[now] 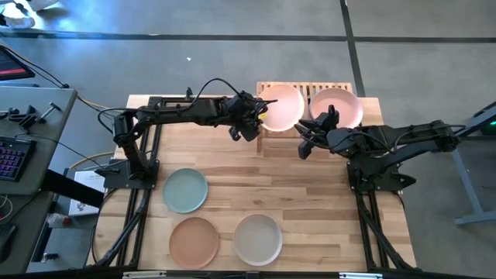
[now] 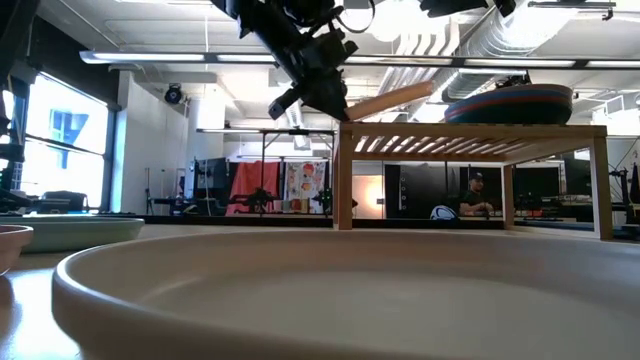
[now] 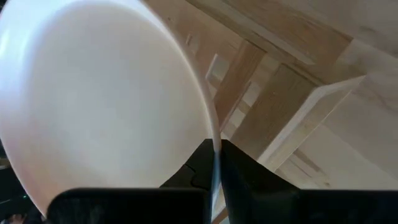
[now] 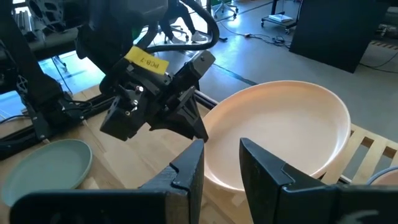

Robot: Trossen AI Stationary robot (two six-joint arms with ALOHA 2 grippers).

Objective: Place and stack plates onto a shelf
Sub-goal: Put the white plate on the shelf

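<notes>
My left gripper (image 1: 254,118) is shut on a cream plate (image 1: 282,107), which hangs tilted over the left half of the slatted wooden shelf (image 2: 470,135). Whether the plate touches the slats, I cannot tell. On the shelf's right half rests a stack of plates (image 2: 510,103) with a pink plate (image 1: 336,107) on top. My right gripper (image 4: 221,165) stands open just in front of the shelf's near edge, close to the cream plate (image 4: 280,134), with nothing between its fingers. My left gripper pinches the cream plate's rim (image 3: 214,134) between its two fingers, on the plate's left side. The fingers come from the table's left, slanting down. The plate sits tilted in the hold, its held edge low and its opposite edge (image 2: 430,90) raised.
On the plank tabletop toward its near edge lie a pale green plate (image 1: 184,190), a terracotta plate (image 1: 194,242) and a beige plate (image 1: 257,239). Free wood lies between these and the shelf. A person (image 2: 478,195) sits in the room beyond.
</notes>
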